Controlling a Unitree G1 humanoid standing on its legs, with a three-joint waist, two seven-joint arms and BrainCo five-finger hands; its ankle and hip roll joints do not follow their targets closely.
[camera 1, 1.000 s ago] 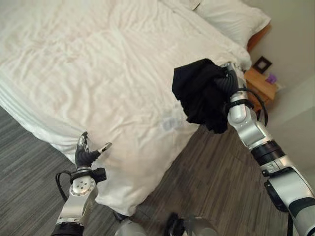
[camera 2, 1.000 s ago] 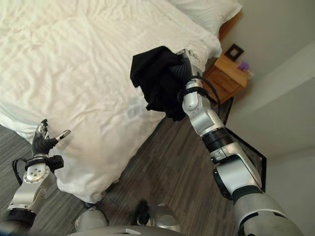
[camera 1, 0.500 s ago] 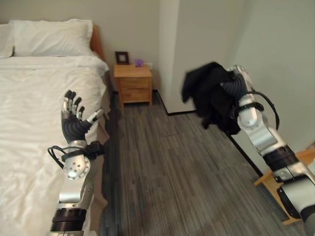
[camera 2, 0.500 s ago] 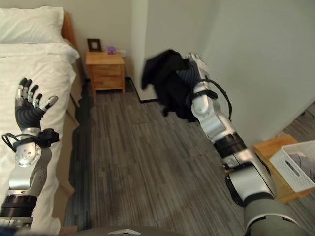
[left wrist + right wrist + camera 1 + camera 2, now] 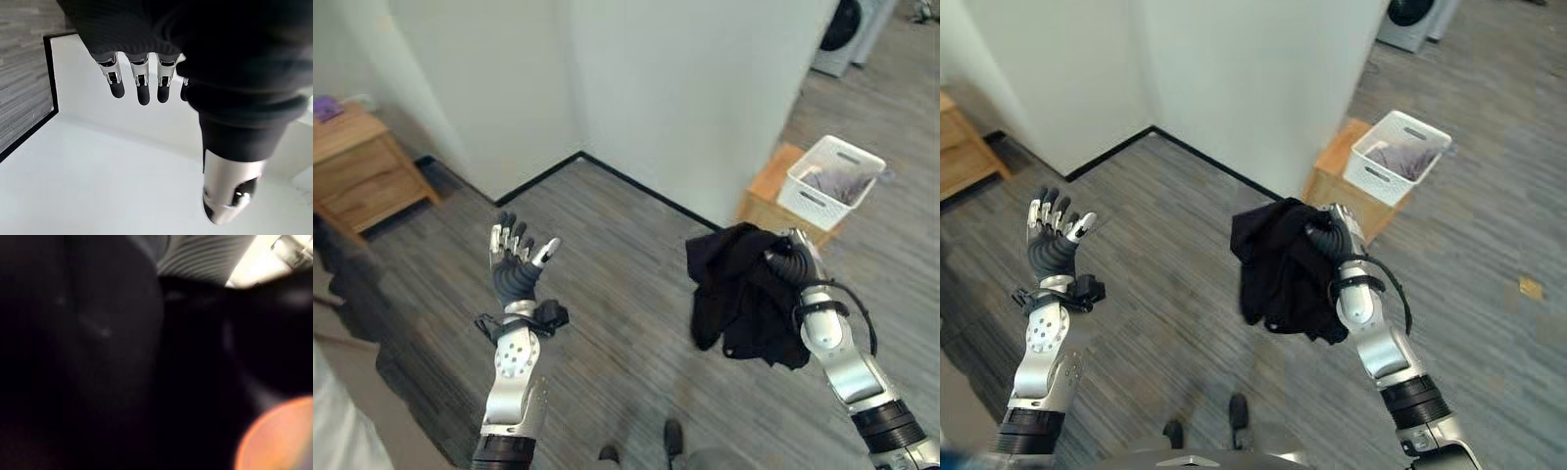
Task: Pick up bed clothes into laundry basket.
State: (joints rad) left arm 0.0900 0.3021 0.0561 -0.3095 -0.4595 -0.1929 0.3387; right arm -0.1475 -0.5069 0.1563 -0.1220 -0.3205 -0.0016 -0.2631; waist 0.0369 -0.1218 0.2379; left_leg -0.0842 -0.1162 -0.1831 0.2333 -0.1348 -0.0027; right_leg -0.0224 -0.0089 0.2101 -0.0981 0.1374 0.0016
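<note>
Black garment [image 5: 744, 294] centre-right; white slatted basket [image 5: 830, 181] upper right w/ grey-lilac cloth [image 5: 832, 182]; tan wood stand [image 5: 771, 196]; grey striped plank floor [image 5: 636, 264]; walls white, black skirting

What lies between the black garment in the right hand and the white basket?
Bare wood floor, then the low wooden stand under the basket, seen in the eye views. The right hand grips the garment.

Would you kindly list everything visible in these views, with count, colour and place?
Black garment: one, black, bunched in the right hand, hanging above the floor.
Laundry basket: one, white, on the low stand, holding some greyish cloth.
Low stand: one, light wood, beside the white wall.
Nightstand: one, light wood, far left.
Floor: grey wood planks.
Left hand: one, raised, fingers straight, holding nothing.
Right hand: one, curled round the garment.
</note>
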